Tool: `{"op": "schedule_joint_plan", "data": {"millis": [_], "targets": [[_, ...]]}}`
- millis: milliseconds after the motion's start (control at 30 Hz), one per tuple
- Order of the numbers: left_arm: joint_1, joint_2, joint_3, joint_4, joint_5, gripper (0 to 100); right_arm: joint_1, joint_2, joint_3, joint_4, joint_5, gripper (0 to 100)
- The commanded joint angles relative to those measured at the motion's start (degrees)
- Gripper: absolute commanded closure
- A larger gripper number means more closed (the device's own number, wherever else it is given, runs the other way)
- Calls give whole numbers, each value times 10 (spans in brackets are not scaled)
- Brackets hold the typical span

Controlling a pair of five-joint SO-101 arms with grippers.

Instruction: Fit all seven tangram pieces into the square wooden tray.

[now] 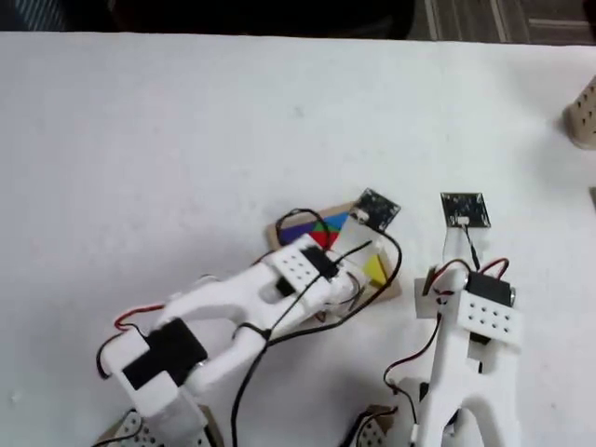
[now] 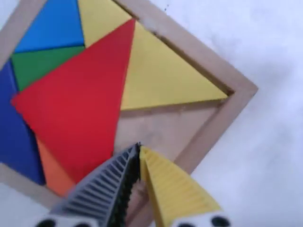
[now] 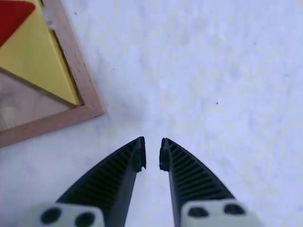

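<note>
Much of the tray (image 1: 274, 233) hides beneath the left arm (image 1: 242, 303).

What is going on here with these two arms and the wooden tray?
The arms are working on a tangram puzzle. The left gripper, shut and empty, hangs over a bare patch of the wooden tray, next to the red triangle and the large yellow triangle. The right gripper, slightly open, holds nothing over the white table beside the tray's corner.
</note>
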Motion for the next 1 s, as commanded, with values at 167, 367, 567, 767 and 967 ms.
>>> {"op": "schedule_joint_plan", "data": {"millis": [167, 367, 567, 767, 967], "targets": [[7, -175, 58, 4, 3, 979, -10, -13, -2, -8, 4, 945], [-33, -247, 80, -52, 6, 978, -11, -13, -2, -8, 5, 945], [-88, -106, 11, -185, 50, 979, -11, -13, -2, -8, 5, 945], [-93, 56, -85, -160, 55, 979, -20, -13, -1, -8, 6, 945], [-79, 29, -82, -105, 58, 979, -20, -13, -1, -8, 6, 945]]}}
